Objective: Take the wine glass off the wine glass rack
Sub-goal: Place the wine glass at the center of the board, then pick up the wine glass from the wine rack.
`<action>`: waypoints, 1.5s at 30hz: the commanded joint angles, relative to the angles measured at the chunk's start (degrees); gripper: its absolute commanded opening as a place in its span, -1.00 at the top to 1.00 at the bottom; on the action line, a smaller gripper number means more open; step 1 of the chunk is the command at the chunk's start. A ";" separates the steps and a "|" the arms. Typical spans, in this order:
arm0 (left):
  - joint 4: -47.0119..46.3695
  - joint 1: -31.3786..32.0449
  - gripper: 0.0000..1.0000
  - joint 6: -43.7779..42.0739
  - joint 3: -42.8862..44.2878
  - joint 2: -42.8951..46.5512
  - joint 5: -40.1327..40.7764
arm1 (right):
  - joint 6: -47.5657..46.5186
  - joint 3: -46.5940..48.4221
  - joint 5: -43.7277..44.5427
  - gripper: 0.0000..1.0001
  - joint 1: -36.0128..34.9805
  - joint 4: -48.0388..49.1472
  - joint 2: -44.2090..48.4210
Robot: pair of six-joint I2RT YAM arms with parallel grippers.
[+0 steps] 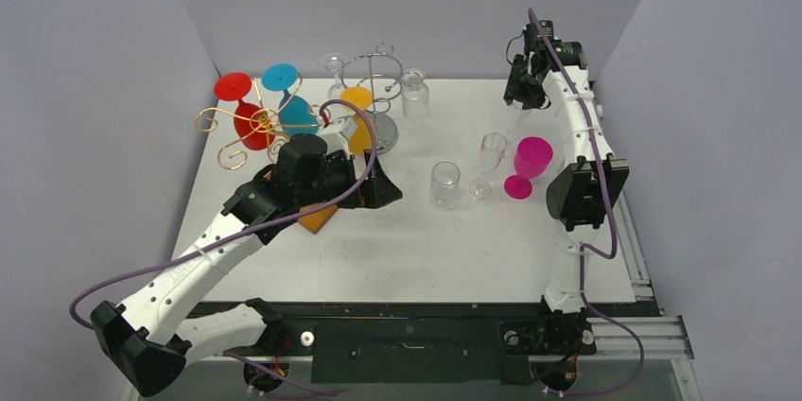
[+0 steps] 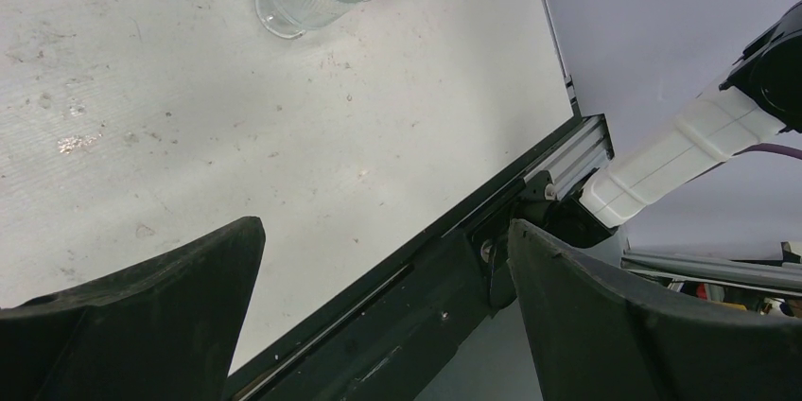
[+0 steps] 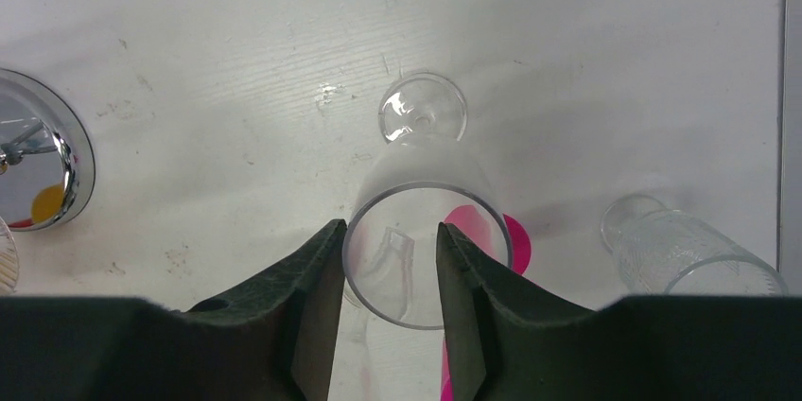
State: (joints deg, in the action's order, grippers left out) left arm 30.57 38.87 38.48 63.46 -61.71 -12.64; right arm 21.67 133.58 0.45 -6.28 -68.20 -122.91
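White surface [image 1: 407, 250] carries the clear stemmed wine glass [image 1: 491, 157], upright just beside the magenta plastic goblet [image 1: 528, 165]. Over that glass the right end effector [image 3: 390, 231] hangs part-open, gripping nothing; the left end effector [image 2: 383, 231] gapes wide, empty.

You have bare worktop [image 1: 407, 250] across the lower middle of the top view. At centre right, a clear ribbed tumbler [image 1: 445, 182], a tall clear flute glass [image 1: 493, 148] and a magenta plastic goblet [image 1: 530, 160] stand in a tight row. Upper left is crowded: the gold wire rack [image 1: 263, 122] and chrome wire rack [image 1: 386, 129], with the left arm [image 1: 203, 259] lying across in front of them.
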 commanded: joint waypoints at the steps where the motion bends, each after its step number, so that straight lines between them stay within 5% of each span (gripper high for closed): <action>1: -2.41 -0.30 -1.00 -0.27 0.04 1.19 -0.75 | 0.12 2.66 1.29 0.25 0.48 -0.11 1.57; 32: 4.09 -1.85 -1.00 0.02 7.44 0.90 7.13 | 2.48 3.75 -4.02 0.02 1.54 4.89 7.54; 45: 9.65 -12.36 -1.00 1.15 18.26 1.56 13.89 | 2.77 -1.96 -5.19 -0.09 2.11 7.35 17.08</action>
State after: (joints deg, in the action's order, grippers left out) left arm 37.87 30.44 39.29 76.16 -61.19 -4.05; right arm 23.75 133.56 -3.68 -4.47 -64.16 -112.84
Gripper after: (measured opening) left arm 0.997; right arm 0.530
